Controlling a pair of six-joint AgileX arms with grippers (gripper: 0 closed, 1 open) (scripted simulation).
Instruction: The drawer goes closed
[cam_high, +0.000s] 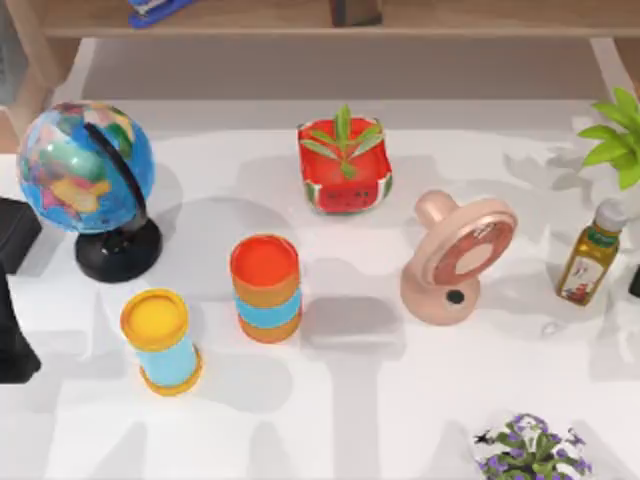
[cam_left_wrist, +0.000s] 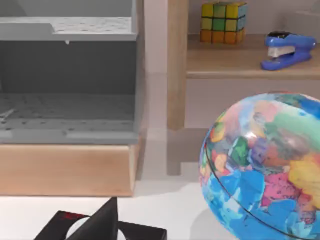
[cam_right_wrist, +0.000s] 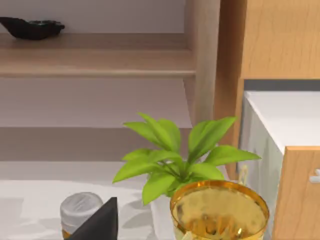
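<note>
drawer (cam_left_wrist: 67, 115): open, white inside showing
progress: nothing done, push left
left hand (cam_left_wrist: 107, 225): can't tell grip

A multicoloured globe on a black stand (cam_high: 88, 170) is seen at the table's left; a pink bladeless fan (cam_high: 455, 260) and an olive-oil bottle (cam_high: 590, 253) are placed right.

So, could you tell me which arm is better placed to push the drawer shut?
Probably the right arm. Its wrist view shows the open drawer's wooden front, at the right. The right wrist view has a plant and a cup close ahead.
</note>
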